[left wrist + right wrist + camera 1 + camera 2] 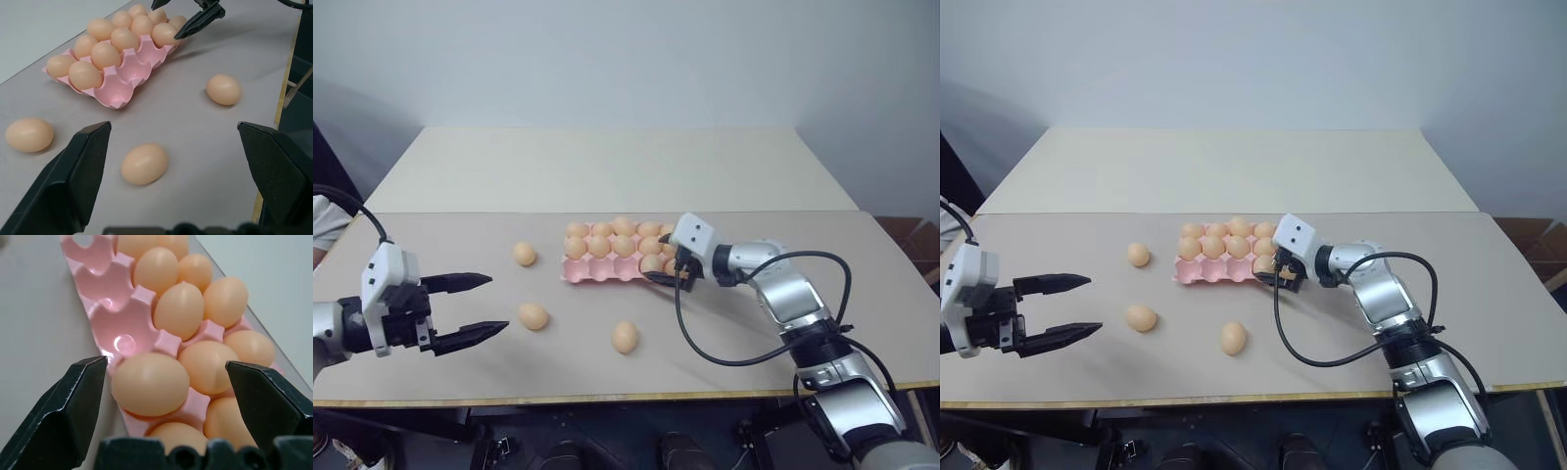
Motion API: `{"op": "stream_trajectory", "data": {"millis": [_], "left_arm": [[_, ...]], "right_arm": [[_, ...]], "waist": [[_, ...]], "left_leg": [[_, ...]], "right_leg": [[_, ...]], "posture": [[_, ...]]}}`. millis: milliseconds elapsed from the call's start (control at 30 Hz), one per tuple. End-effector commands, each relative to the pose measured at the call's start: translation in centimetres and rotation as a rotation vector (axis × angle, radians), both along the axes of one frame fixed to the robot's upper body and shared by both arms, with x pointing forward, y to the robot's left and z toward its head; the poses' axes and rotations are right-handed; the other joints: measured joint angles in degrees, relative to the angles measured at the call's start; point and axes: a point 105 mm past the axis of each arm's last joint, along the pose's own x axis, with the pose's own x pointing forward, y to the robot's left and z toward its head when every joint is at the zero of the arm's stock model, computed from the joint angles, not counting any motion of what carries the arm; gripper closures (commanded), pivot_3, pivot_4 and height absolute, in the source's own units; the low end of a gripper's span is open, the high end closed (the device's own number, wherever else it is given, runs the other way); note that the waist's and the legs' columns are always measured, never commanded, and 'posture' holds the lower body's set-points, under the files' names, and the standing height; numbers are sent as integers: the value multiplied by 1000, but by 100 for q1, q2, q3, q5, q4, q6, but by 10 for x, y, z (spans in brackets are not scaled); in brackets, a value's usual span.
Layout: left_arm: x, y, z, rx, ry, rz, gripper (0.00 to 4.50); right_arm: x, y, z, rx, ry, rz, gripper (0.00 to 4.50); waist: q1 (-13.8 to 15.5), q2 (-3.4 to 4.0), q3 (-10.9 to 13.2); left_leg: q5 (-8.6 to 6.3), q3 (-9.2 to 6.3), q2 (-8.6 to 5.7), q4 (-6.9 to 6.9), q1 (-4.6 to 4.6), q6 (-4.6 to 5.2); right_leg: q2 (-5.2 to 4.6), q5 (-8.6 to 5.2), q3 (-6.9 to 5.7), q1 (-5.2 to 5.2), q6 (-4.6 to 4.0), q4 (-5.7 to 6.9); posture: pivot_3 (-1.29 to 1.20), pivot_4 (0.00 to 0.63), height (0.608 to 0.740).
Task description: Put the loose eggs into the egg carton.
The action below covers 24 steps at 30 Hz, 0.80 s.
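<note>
The right gripper [664,262] is seen with its two black fingers spread wide at the near right corner of the flat pink moulded egg carton [597,274], and between them a smooth tan egg [149,383] is seated in the front-row cup, with a gap visible on each side, so nothing is pinched. The step in hand is judged to be the release of this egg, and it is done well if the fingers are kept fully spread and drawn straight back along their own line, since a sideways sweep could knock the seated egg or the filled cups just beyond the fingertips. The empty cups of the front row [115,323] lie beyond the left finger and are left for the remaining eggs. The left gripper [468,309] is also spread and empty, held above the pale beige desk [803,294]. Three loose tan oval eggs are still lying on that desk: one [533,316] just ahead of the left gripper's fingertips, one [525,254] farther ahead and nearer the carton's left end, and one [625,337] off toward the right gripper's side, in front of the carton. The nearest egg is best approached squarely and low, and closed on gently, as a smooth oval is expected to roll away when nudged off-centre.
</note>
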Motion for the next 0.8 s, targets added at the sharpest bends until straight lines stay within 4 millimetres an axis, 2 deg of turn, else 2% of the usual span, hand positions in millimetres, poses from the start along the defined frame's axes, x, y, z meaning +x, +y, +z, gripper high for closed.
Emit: {"op": "stream_trajectory", "data": {"millis": [33, 233, 367, 467, 800], "left_arm": [[-3, 11, 10, 10, -24, 8, 0], [-10, 26, 10, -29, 37, 11, 0], [-15, 39, 6, -16, 72, 46, 0], [-16, 43, 7, -23, 82, 56, 0], [-13, 35, 6, -32, 57, 41, 0]], "right_arm": [[-33, -26, 36, 64, -76, 82, 8], [-74, -81, 29, -11, 21, 110, 8], [-94, -107, 22, -67, 102, 122, 8], [-95, -111, 22, -71, 103, 94, 8], [-97, -106, 22, -60, 94, 100, 8]], "waist": [[48, 0, 0], [105, 0, 1], [79, 0, 1], [38, -1, 1], [5, -1, 1]], "left_leg": [[0, 0, 0, 0, -3, 1], [-1, 1, 0, 0, 5, 2], [-1, 4, 0, 1, 24, 2], [-1, 4, 0, 1, 36, 2], [-1, 4, 0, -1, 25, 1]], "right_leg": [[-1, 0, -2, 0, 0, -5], [0, -1, -1, 5, -1, -5], [1, -3, 4, 17, -3, 2], [2, -5, 6, 24, -4, 7], [0, -7, 5, 19, -2, 1]], "posture": [[0, 150, 740], [0, 150, 740], [0, 150, 740], [0, 150, 740], [0, 150, 740]]}}
